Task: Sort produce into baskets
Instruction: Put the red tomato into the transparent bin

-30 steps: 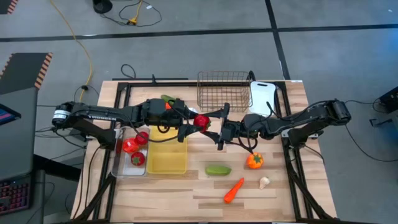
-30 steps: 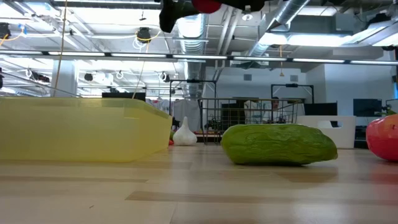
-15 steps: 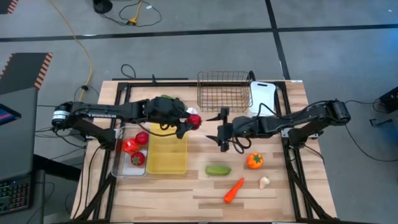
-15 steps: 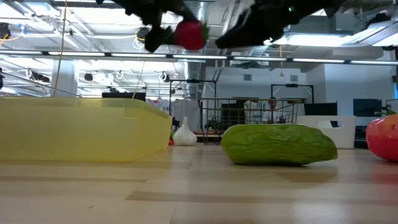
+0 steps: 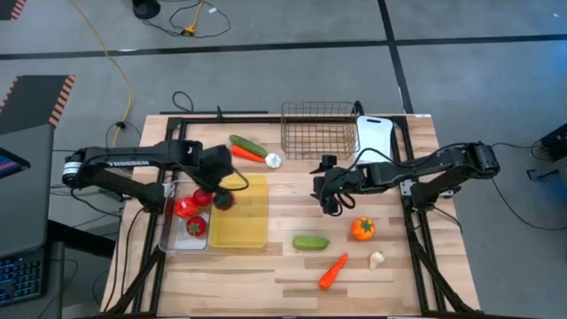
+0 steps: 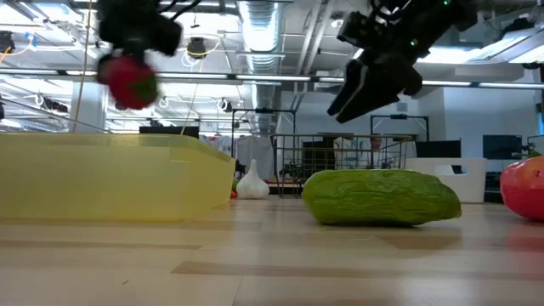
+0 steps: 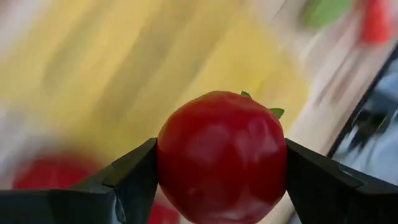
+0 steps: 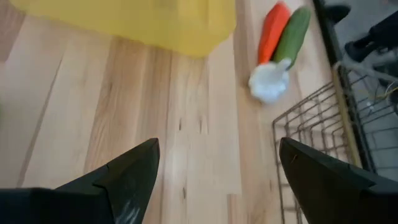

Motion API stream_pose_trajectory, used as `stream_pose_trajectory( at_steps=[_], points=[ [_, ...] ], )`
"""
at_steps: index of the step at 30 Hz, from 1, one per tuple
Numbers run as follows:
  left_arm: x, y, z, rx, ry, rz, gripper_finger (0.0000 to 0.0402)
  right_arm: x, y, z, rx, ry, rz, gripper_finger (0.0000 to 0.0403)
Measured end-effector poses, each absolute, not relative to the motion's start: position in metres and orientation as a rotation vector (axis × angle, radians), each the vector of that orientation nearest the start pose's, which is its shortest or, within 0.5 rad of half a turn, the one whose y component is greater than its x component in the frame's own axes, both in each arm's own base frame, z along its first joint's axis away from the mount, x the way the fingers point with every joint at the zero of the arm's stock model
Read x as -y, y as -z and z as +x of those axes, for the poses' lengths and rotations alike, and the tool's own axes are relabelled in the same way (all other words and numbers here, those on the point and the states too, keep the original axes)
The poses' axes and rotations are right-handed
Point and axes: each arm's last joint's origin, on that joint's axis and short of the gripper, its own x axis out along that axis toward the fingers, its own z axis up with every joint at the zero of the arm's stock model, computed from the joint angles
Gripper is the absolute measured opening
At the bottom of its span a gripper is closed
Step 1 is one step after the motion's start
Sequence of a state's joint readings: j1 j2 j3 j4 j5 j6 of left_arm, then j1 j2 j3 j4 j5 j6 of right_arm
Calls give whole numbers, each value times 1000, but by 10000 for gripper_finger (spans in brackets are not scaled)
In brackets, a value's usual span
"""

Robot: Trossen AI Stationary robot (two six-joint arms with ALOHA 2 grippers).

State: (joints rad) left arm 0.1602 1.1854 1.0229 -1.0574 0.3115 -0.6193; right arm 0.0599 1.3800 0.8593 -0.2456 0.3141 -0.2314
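Table point(image 5: 292, 270): pale wooden slats, carrying both arms, the baskets and the loose produce.
Wire basket point(image 5: 317, 129): dark mesh, at the table's far edge, beyond the right gripper; its rim showed in the right wrist view point(image 8: 323, 124).
White tray point(image 5: 374, 135): touching the wire basket's side, beyond the right gripper.
Yellow tray point(image 5: 244, 221): translucent, just beside the left gripper, between it and the right gripper.
Clear bin point(image 5: 177, 232): touching the yellow tray's far side from the right gripper, holding three red tomatoes point(image 5: 186, 208).
Left gripper point(image 5: 219, 197): raised over the border of the clear bin and yellow tray, fingers clamped on a tomato.
Held tomato point(image 7: 221, 155): red, green stem tips, squeezed between both left fingers point(image 7: 134, 180); off the table in the low view point(image 6: 129, 81).
Right gripper point(image 5: 332, 197): mid-table, raised, fingers spread wide and holding nothing point(image 6: 374, 85).
Cucumbers: one point(image 5: 311, 241) on the table near the right gripper, toward the front; another point(image 5: 246, 144) beyond the left gripper, beside a carrot point(image 5: 247, 154).
Orange pepper point(image 5: 362, 229): near the right gripper, toward the front.
Front carrot point(image 5: 332, 271): past the near cucumber.
Garlic point(image 5: 273, 160): white, touching the far carrot's tip.
White piece point(image 5: 376, 260): beside the front carrot.
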Motion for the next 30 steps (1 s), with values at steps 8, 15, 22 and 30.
stream_pose_trajectory(
  at_steps=[8,15,22,30],
  points=[
    [-9,-273,171,-1541,-405,-810,281,-7,-225,279,-804,161,-342,358],
    [-6,-272,168,-1550,-509,-667,282,-7,-224,278,-818,159,-345,358],
    [-7,-272,168,-1527,-584,-667,282,-7,-224,279,-817,159,-344,358],
    [-7,-272,168,-1531,-574,-654,290,-11,-224,279,-802,112,-173,358]
  ],
)
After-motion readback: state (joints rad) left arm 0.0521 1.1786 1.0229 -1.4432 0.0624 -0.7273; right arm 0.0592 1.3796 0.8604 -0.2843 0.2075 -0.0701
